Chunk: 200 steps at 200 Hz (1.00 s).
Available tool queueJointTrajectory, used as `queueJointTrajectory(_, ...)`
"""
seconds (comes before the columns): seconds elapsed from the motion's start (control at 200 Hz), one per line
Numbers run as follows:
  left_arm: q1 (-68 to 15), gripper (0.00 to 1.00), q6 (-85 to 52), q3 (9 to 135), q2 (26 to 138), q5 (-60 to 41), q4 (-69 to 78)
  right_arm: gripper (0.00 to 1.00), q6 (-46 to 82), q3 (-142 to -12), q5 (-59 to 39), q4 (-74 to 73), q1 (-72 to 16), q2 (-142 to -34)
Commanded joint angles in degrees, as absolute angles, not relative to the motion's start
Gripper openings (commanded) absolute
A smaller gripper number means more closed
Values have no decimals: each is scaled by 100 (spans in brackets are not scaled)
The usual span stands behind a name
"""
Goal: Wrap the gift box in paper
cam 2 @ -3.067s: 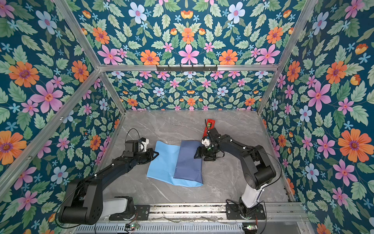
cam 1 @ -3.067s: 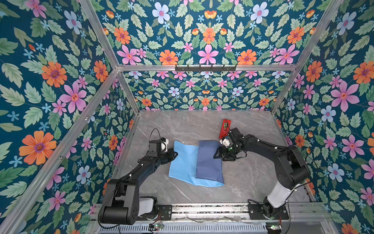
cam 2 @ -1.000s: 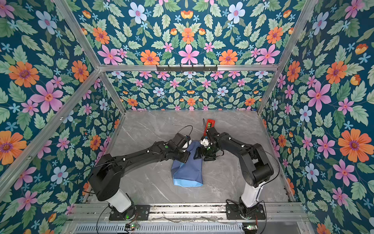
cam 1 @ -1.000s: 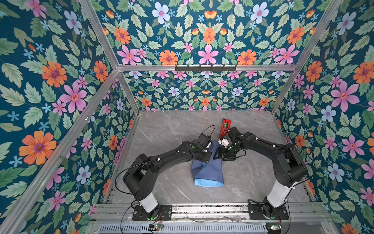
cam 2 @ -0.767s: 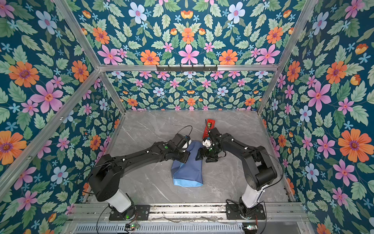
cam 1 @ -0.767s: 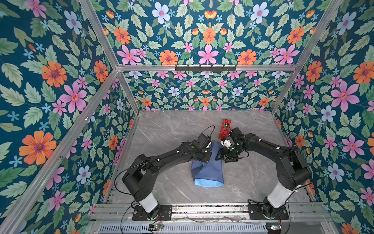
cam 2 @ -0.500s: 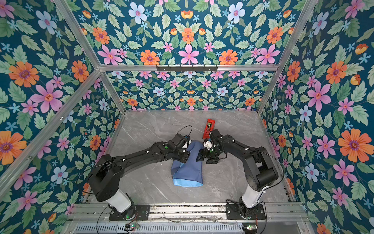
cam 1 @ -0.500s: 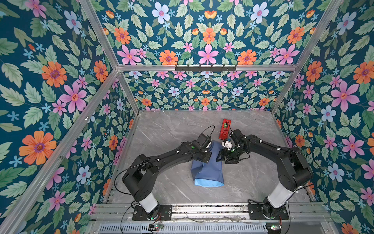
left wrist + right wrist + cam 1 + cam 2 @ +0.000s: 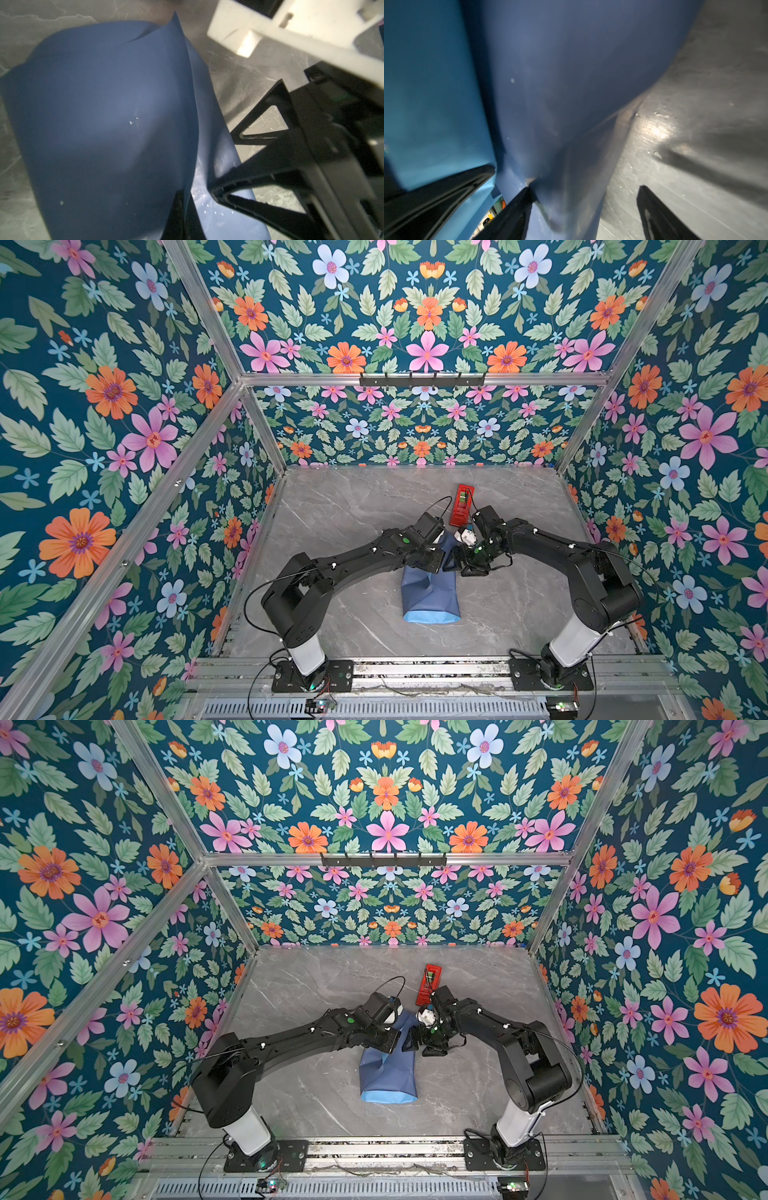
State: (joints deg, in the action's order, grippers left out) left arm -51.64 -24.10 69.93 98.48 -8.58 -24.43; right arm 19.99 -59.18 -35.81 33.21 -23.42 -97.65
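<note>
**Paper folded over, left claw pinching the flap**

Closest in, my two arm bases are bolted to the metal rail point(image 9: 428, 670) along the front edge of the counter point(image 9: 357, 626). Just past it, at mid-counter, lies the paper point(image 9: 430, 593). It is folded into a narrow bundle, slate-blue face up, with a strip of light blue showing along its near end. The gift box is hidden inside those folds, and I cannot see any of it.

My two claws meet at the far end of the bundle. My left claw point(image 9: 439, 562) is clenched on the paper, and in both top views a flap lifts off the bundle toward it. From its wrist camera the slate-blue sheet bulges up to the dark fingers point(image 9: 177, 205). My right claw point(image 9: 456, 568) is released, its jaws spread wide, just beside the left one at the bundle's right edge. Its wrist camera shows one finger point(image 9: 517, 209) touching a crumpled corner of the paper. The other finger hangs over bare grey counter, and the light-blue face of the raised flap fills the frame alongside.

Farther back, near my right wrist, a red tape dispenser point(image 9: 461, 506) lies on the counter, apart from the paper. Behind it stands the flowered back wall point(image 9: 415, 435).
</note>
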Motion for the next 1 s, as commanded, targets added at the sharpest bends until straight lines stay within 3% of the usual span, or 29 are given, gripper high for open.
queueJointTrajectory(0.0,-5179,0,-2716,7003,9905,-865,-2304,79,2048,-5836,-2936,3590,-2356,-9838)
queueJointTrajectory(0.465,-5182,0,-2924,6452,9817,-721,-2112,80,2268,-5930,-3523,3424,-2190,-9554)
queueJointTrajectory(0.995,-5186,0,-3127,6432,9682,-780,-1889,78,2232,-5590,-3037,3480,-2132,-9449)
